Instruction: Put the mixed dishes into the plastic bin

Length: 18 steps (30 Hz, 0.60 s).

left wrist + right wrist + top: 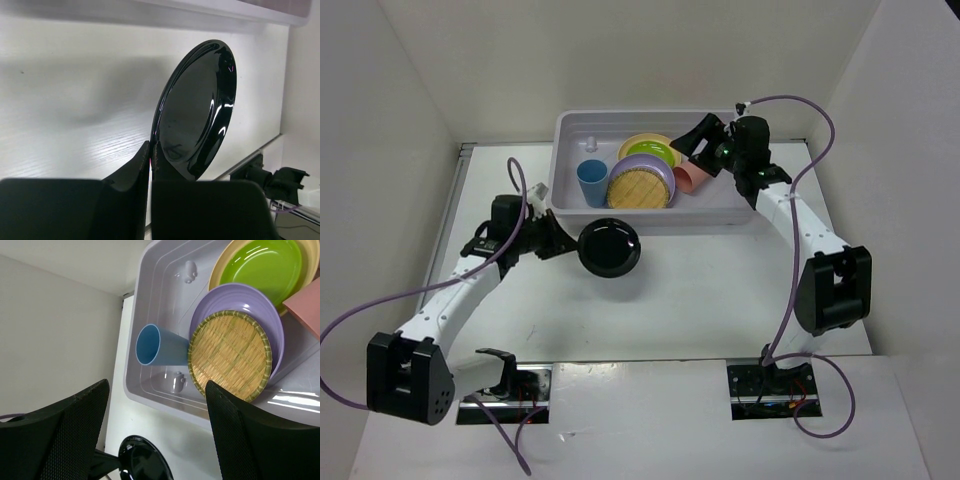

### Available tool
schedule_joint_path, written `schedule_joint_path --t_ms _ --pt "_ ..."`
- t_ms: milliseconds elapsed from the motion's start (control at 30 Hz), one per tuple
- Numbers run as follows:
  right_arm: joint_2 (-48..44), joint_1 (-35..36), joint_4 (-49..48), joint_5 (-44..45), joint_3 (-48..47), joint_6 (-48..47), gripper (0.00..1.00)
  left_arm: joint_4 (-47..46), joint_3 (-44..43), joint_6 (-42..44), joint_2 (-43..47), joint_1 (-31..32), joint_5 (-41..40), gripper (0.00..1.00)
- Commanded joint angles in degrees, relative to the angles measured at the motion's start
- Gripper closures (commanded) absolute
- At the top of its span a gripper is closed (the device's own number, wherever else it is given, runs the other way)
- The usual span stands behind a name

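My left gripper is shut on the rim of the glossy black plate, which it holds out in front of the plastic bin; the wrist view shows the black plate pinched edge-on between the fingers. Inside the bin lie a blue cup, a tan woven plate on a lavender plate, a lime green plate on a pale yellow one, and a salmon-red cup. My right gripper hangs open over the bin's right end, nothing between its fingers.
White walls close in the table on the left, back and right. Purple cables loop from both arms. The bin stands against the back wall; its floor near the blue cup is bare.
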<state>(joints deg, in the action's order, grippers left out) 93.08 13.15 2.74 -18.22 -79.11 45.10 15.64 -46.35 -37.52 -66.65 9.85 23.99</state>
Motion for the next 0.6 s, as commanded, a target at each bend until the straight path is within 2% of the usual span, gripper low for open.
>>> schedule_joint_path --t_ms 0,100,300,433,567 --pt "-3.6 0.6 -1.4 -0.7 1.1 -0.5 0.18 0.7 -4.2 0.2 1.1 0.5 3.5 1.0" --pt "-4.2 0.6 -1.4 -0.7 1.6 -0.5 0.18 -2.6 -6.5 -2.6 -0.5 0.5 3.5 1.0" --pt "-8.1 0.0 -2.0 -0.7 5.1 0.0 0.18 -8.0 -14.1 -4.8 -10.0 1.8 2.9 1.0" --pt "-14.2 -0.5 -3.4 1.1 10.2 1.5 0.18 -11.3 -19.7 -6.4 -16.0 2.4 0.4 1.0" --pt "-21.1 -1.1 -3.4 2.4 13.8 2.1 0.18 -13.8 -26.3 -7.8 -25.9 2.9 -0.7 1.0"
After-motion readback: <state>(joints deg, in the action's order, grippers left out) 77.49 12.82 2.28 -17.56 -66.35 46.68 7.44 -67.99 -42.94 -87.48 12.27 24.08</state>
